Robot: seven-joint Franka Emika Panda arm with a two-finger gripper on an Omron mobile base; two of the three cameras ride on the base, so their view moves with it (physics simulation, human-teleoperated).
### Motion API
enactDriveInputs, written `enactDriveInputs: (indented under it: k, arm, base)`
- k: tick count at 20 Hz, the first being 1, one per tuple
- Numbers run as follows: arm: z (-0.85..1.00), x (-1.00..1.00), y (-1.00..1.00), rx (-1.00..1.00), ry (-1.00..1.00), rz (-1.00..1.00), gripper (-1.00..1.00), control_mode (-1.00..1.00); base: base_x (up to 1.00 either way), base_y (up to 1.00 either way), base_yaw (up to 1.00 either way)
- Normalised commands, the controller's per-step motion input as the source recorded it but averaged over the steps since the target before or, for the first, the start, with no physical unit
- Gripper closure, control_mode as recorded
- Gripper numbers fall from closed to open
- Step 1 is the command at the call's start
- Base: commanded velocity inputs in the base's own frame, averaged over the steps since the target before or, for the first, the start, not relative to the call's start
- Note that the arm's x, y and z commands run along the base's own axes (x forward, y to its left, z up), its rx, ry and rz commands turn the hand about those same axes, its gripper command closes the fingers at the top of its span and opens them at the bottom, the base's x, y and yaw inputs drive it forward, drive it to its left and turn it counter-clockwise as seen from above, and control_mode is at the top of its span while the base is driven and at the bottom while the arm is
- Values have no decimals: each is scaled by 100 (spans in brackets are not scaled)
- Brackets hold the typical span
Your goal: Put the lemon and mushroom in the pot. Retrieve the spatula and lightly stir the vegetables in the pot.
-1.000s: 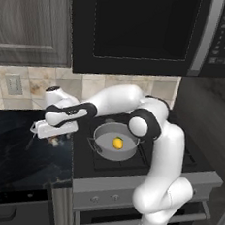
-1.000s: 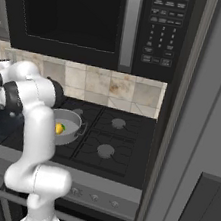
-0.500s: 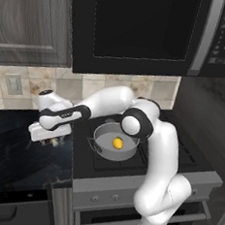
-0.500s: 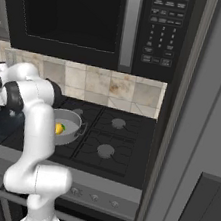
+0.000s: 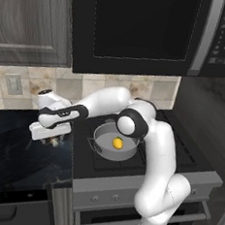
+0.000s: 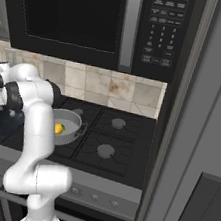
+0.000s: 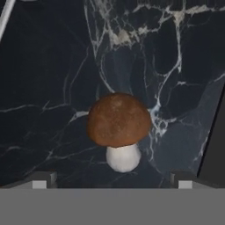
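Pincer (image 7: 112, 184) hanging wide open over the dark marbled counter (image 7: 48, 79), tips standing well apart at either side and gripping nothing. Mushroom (image 7: 119, 127) sitting directly ahead of the pincer, between the lines of the two tips, brown cap toward the camera and pale stem beneath, resting on the counter and touching neither tip. Nothing lying between the tips and the mushroom.

Seen from the left base view, pincer (image 5: 46, 132) reaching out low over the counter (image 5: 13, 149), just off the stove's left edge. Pot (image 5: 116, 139) standing to the pincer's right on the stove (image 5: 178, 155), well apart from it, with the lemon (image 5: 117, 143) lying inside on the pale bottom. White arm stretching across above the pot's back rim and partly covering it.

From the right base view, pot (image 6: 67, 126) showing behind the arm's upright link, lemon (image 6: 58, 128) peeking out inside it beside that link. Microwave (image 6: 96, 19) hanging above the stove (image 6: 112, 143), tiled wall (image 6: 111, 87) running behind.
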Motion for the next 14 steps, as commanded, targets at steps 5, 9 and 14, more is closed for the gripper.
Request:
enactDriveInputs:
  k: [5,9,14]
  arm:
    - [-1,0,-18,4,0,0,-100,-100]
    - [-12,7,-13,1,0,0,-100,-100]
    - [-14,23,2,0,0,0,-100,-100]
  base:
    - [0,0,0]
    - [0,0,0]
    - [0,0,0]
